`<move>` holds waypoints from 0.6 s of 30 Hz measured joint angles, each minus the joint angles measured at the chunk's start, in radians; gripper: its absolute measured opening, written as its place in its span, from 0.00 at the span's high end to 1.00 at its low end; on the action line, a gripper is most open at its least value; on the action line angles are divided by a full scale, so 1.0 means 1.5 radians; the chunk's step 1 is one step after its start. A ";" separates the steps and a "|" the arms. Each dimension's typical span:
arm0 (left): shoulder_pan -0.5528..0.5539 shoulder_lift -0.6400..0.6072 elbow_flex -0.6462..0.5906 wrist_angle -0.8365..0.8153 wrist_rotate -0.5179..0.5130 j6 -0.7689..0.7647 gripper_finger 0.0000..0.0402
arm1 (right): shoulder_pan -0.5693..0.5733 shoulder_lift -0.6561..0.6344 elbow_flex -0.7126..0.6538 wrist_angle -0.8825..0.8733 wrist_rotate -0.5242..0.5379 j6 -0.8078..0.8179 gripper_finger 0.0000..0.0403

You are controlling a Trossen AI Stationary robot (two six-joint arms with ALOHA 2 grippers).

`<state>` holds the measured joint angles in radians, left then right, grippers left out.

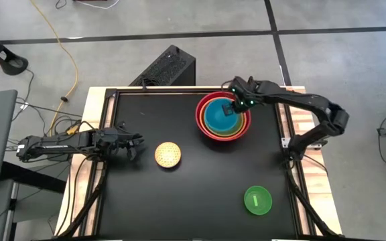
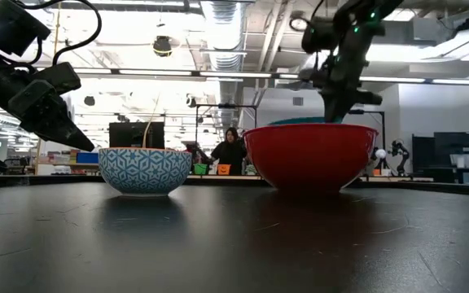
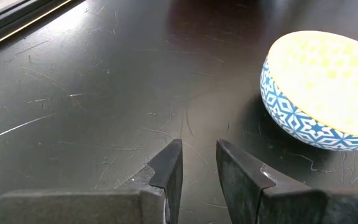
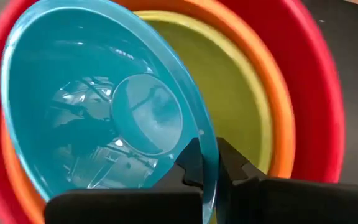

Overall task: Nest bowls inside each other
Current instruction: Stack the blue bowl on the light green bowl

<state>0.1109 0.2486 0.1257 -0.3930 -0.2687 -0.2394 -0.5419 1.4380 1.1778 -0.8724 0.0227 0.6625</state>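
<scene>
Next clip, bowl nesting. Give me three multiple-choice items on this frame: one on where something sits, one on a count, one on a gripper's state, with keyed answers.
1. Where is the small bright green bowl?
A. Alone near the table's front right
B. Inside the red bowl
C. Beside the left gripper

2. How many bowls make up the stack?
A. Two
B. Four
C. Six

3. What is the right gripper doing?
A. Hanging open over bare table
B. Shut on the blue bowl's rim
C. Gripping the speckled yellow bowl

Answers:
1 A: the high view shows it by itself on the black table.
2 B: red bowl, orange bowl, lime green bowl and blue bowl sit nested.
3 B: the right wrist view shows both fingers pinching that rim; the speckled yellow bowl lies apart, near the left gripper.
</scene>
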 joint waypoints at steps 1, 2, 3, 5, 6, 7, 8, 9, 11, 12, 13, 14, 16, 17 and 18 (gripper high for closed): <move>0.000 0.000 0.000 0.000 0.000 0.000 0.78 | -0.009 0.007 0.000 0.000 -0.002 -0.004 0.96; 0.000 0.000 0.000 0.000 0.000 0.000 0.78 | -0.016 0.015 0.000 -0.001 -0.005 -0.005 0.96; 0.000 0.000 0.000 0.000 0.000 0.000 0.78 | -0.023 0.021 0.000 -0.001 -0.009 -0.007 0.96; 0.000 0.000 0.000 0.000 0.000 0.000 0.78 | -0.034 0.032 0.000 -0.001 -0.014 -0.011 0.96; 0.000 0.000 0.000 0.000 0.000 0.000 0.78 | -0.037 0.037 0.000 -0.001 -0.015 -0.011 0.96; 0.000 0.000 0.000 0.000 0.000 0.000 0.78 | -0.038 0.040 0.000 -0.001 -0.017 -0.011 0.96; 0.000 0.000 0.000 0.000 0.000 0.000 0.78 | -0.038 0.043 0.000 -0.001 -0.017 -0.012 0.96; 0.000 0.000 0.000 0.000 0.000 0.000 0.78 | -0.038 0.046 0.000 -0.001 -0.017 -0.012 0.96; 0.000 0.000 0.000 0.000 0.000 0.000 0.78 | -0.038 0.049 0.000 -0.004 -0.017 -0.012 0.96; 0.000 0.000 0.000 0.000 0.000 0.000 0.78 | -0.038 0.049 0.000 -0.006 -0.017 -0.012 0.96; 0.000 0.000 0.000 0.000 0.000 0.000 0.78 | -0.038 0.049 0.000 -0.006 -0.016 -0.011 0.96; 0.000 0.000 0.000 0.000 0.000 0.000 0.78 | -0.038 0.048 0.000 -0.005 -0.017 -0.011 0.96; 0.000 0.000 0.000 0.000 0.000 0.000 0.78 | -0.037 0.048 0.000 -0.007 -0.017 -0.007 0.96; 0.000 0.000 0.000 0.000 0.000 0.000 0.78 | -0.035 0.048 0.000 -0.008 -0.017 -0.008 0.95; 0.000 0.000 0.000 0.000 0.000 0.000 0.78 | -0.032 0.048 -0.001 -0.007 -0.016 -0.008 0.94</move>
<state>0.1108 0.2489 0.1257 -0.3931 -0.2686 -0.2394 -0.5893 1.5105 1.1764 -0.8824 -0.0019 0.6510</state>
